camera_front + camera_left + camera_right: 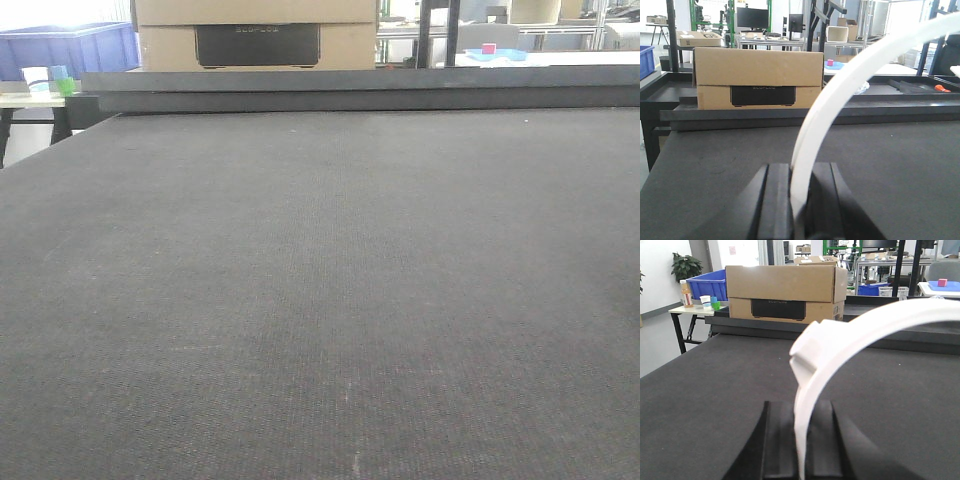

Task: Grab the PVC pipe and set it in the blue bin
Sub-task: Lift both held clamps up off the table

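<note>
In the right wrist view my right gripper [801, 405] is shut on nothing; close to the camera is a cable tie on the wrist, a white curved piece with a small lug on its rim, arching up and to the right. My left gripper [799, 167] is shut on nothing; before its camera is a tie on the wrist, a long thin white curved strap [840, 95] that sweeps up to the right. Both hang above the black table [320, 300]. The blue bin [710, 282] stands far off at the back left, beyond the table's edge, and also shows as the blue bin [60, 50] in the front view. Neither gripper shows in the front view.
A cardboard box [257, 35] stands on a raised black ledge [360, 90] along the table's far edge. A small side table [690, 310] with a bottle and cups stands by the blue bin. Another blue bin [872, 289] sits far back right.
</note>
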